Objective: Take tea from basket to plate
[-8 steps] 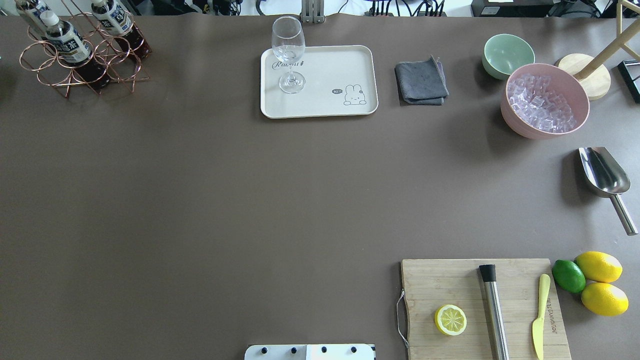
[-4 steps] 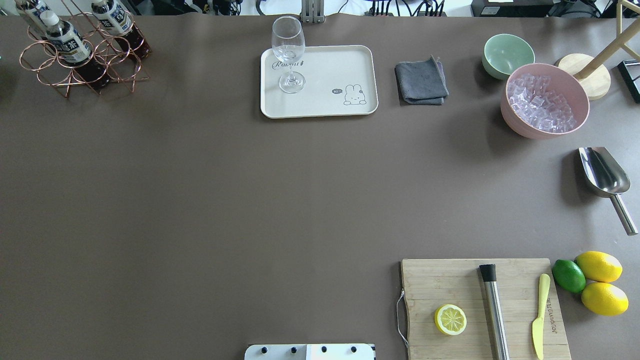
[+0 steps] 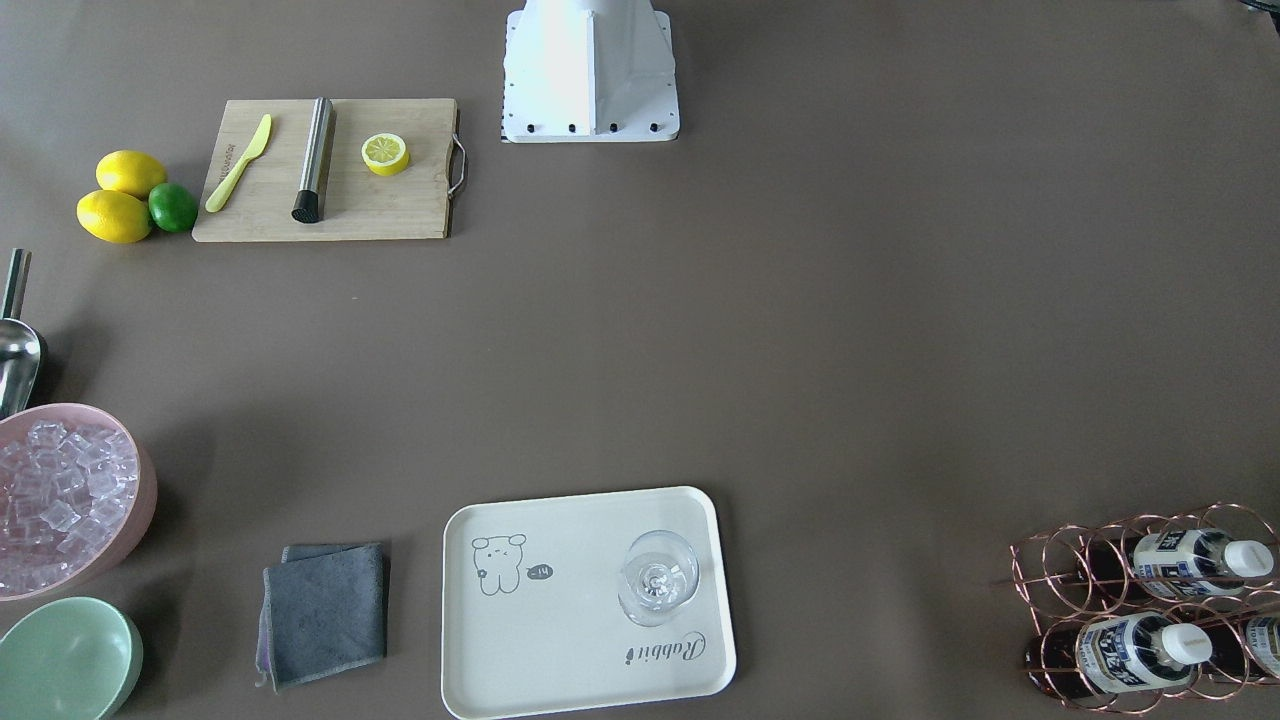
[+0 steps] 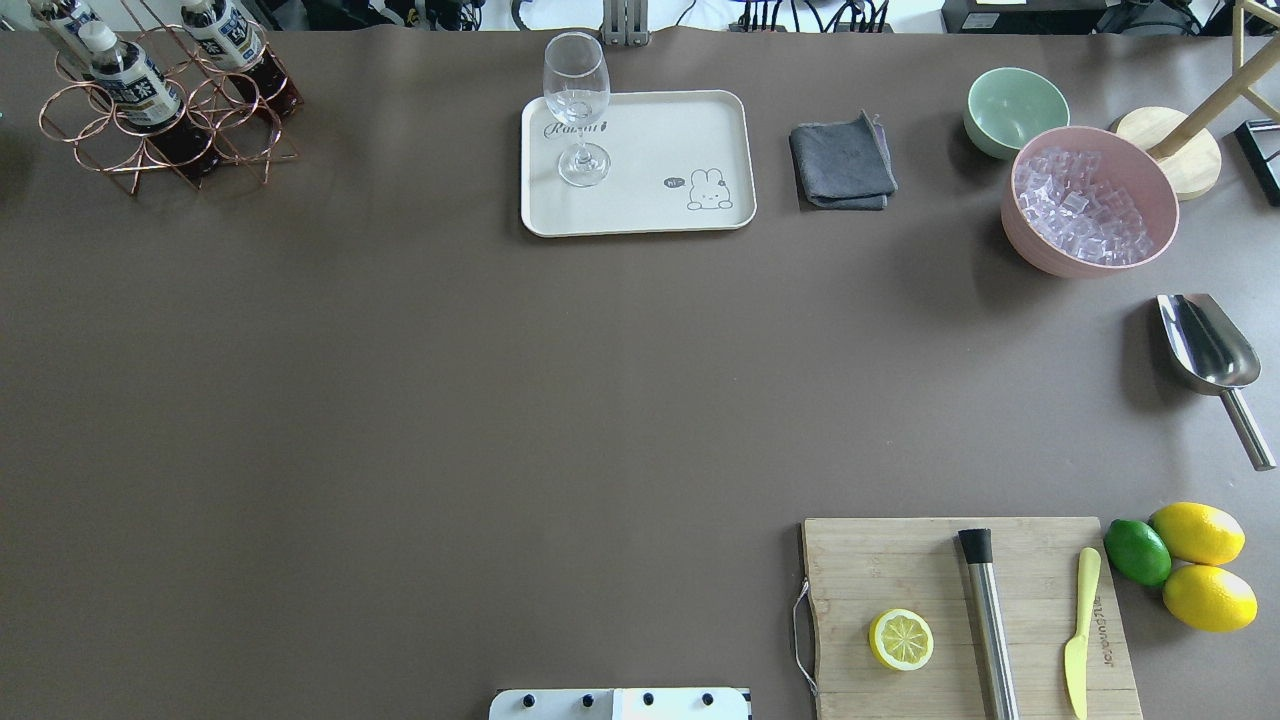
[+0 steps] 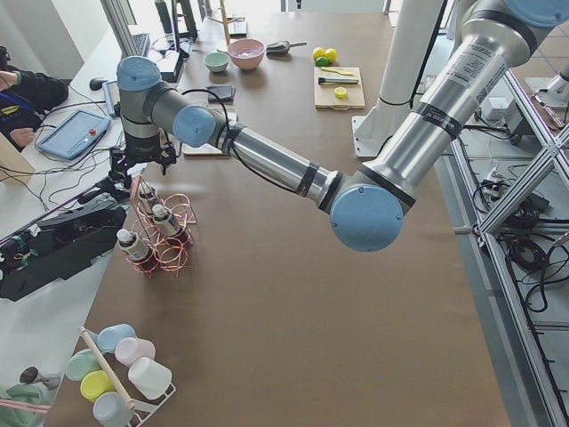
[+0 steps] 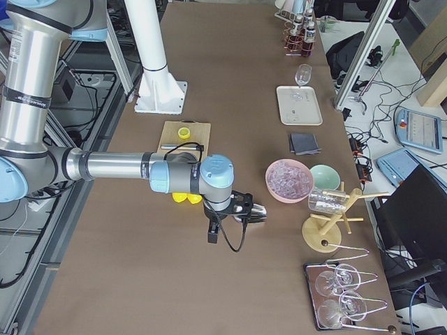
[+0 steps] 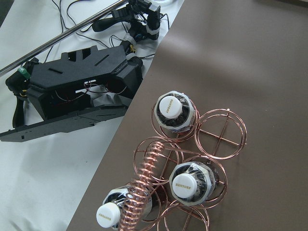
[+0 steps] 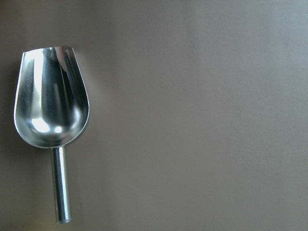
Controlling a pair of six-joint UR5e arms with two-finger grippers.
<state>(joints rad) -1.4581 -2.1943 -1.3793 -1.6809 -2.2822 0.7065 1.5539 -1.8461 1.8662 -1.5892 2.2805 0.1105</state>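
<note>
Order: left to right in the overhead view.

1. The rose-gold wire basket of six joined rings (image 4: 143, 160) is standing at the far left corner of the table. Its coiled wire handle (image 7: 144, 183) is rising from the middle.
2. Three small clear tea bottles with dark red-brown liquid and white caps (image 7: 172, 108) (image 7: 185, 183) (image 7: 107, 215) are sitting caps-up in the basket, one per ring. None is lying on the plate.
3. The left gripper (image 5: 140, 173) is hovering above the basket, apart from the bottles. Only the left side view is showing it, and its jaws are wide apart.
4. The cream rectangular plate with rounded corners (image 4: 660, 130) is lying at the far edge, well apart from the basket. A clear wine glass (image 4: 578, 110) is standing upright on it.
5. A folded grey cloth (image 4: 842, 165) is lying just beside the plate.
6. A pale green bowl (image 4: 1015, 108) is sitting near a pink tub of ice cubes (image 4: 1030, 250).
7. A steel scoop (image 8: 50, 106) is lying on the table. The right gripper (image 6: 234, 209) is hovering above it; its jaws are wide apart.
8. A wooden cutting board (image 4: 880, 570) is carrying a lemon half (image 4: 901, 639), a steel rod (image 4: 988, 620) and a yellow knife (image 4: 1080, 630).
</note>
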